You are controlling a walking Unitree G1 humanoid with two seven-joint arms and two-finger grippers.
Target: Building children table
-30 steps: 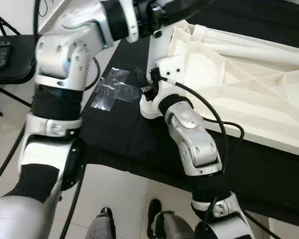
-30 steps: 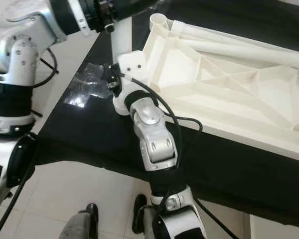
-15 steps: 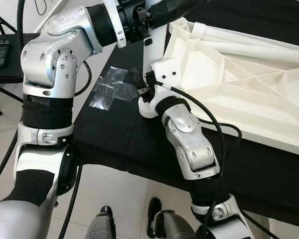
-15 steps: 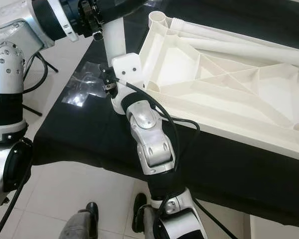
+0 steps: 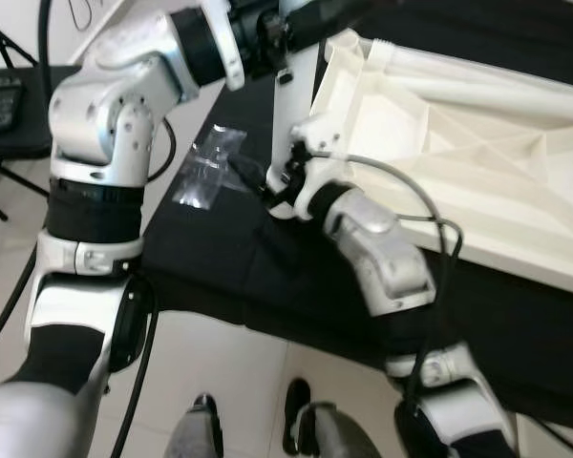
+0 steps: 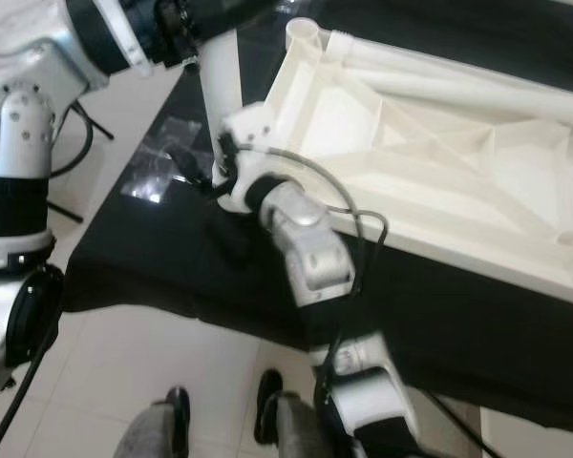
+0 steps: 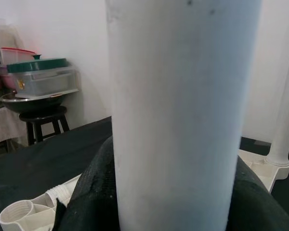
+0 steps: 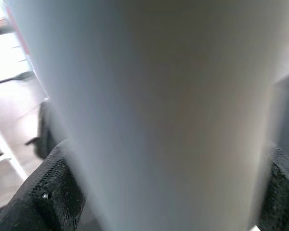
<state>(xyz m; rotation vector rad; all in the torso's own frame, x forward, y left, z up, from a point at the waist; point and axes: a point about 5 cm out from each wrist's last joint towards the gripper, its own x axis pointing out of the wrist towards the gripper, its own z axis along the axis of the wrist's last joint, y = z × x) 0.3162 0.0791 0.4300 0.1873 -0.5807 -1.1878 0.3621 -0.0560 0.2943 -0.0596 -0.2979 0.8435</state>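
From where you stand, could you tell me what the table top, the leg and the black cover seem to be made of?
Table top: likely moulded plastic, matt cream-white, judging by its ribbed underside and round corner socket.
Leg: seemingly the same plastic, a smooth matt white tube, held by the left gripper.
Black cover: looks like cloth, matt, creasing and hanging over the edge.

head cameras looking down at table leg (image 5: 293,114); wrist cameras pressed close against it

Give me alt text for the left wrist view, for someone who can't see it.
A white table leg stands upright close to the camera, between the left gripper's black fingers. Behind it are a black-covered surface, a white wall, and lidded containers stacked on a dark stool.
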